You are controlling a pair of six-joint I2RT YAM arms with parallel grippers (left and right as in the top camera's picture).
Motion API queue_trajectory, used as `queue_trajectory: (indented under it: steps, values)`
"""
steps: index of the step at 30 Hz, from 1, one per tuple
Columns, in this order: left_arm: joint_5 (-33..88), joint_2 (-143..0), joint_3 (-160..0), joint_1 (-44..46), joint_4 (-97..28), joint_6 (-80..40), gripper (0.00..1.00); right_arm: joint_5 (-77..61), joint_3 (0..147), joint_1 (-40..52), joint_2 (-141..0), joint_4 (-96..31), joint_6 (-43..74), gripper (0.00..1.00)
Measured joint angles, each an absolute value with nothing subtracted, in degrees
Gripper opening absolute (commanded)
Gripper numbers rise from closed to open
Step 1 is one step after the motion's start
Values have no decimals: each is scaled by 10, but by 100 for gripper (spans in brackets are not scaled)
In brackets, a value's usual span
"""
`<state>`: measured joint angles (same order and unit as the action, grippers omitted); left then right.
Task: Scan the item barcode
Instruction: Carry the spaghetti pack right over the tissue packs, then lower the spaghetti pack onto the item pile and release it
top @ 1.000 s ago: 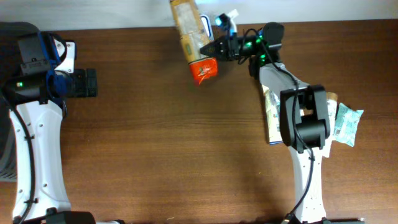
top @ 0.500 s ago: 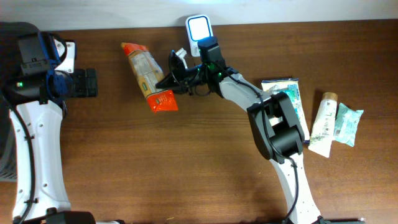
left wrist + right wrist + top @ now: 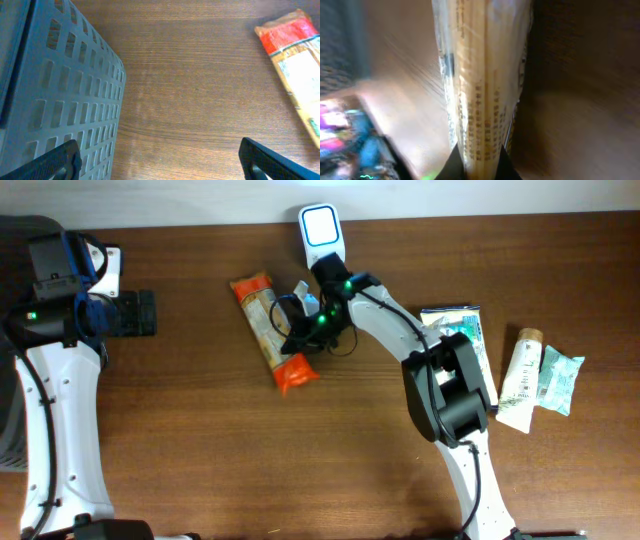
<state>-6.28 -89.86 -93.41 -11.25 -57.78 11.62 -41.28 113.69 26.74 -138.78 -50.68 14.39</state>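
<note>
The item is a long noodle packet with orange ends, lying slanted over the table just left of the middle. My right gripper is shut on its edge from the right. In the right wrist view the cream packet runs up from between the dark fingertips of the right gripper, and the picture is blurred. A white scanner with a lit screen stands at the back edge, right of and behind the packet. My left gripper hangs open at the far left, holding nothing. The left wrist view catches the packet's orange end.
A grey slotted basket stands beside the left gripper. At the right of the table lie a green-white packet, a pale tube and a teal packet.
My right gripper has swung the packet from the back edge by the scanner out to the left, then down and right toward the table's middle. The left arm has stayed still.
</note>
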Motion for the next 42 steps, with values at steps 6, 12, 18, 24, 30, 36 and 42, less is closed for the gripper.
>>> queue_trajectory:
  steps: [6,12,18,24,30,36,42]
  values:
    - [-63,-899,-934,-112,-577,116,99,-222,1325,298,-1371,-776,14,4]
    - [-63,-899,-934,-112,-578,116,99,-188,1454,291,-1278,-915,-21,4]
    - [-63,-899,-934,-112,-577,116,99,-95,1468,190,-1169,-970,3,4]
    - [-63,-899,-934,-112,-578,116,99,-23,1393,31,-1159,-970,19,4]
    - [-63,-899,-934,-112,-577,116,99,6,1158,-61,-1163,-931,19,4]
    - [-63,-899,-934,-112,-578,116,99,13,1046,-91,-1165,-846,16,42]
    - [-63,-899,-934,-112,-578,116,99,11,1049,-106,-1162,-875,15,50]
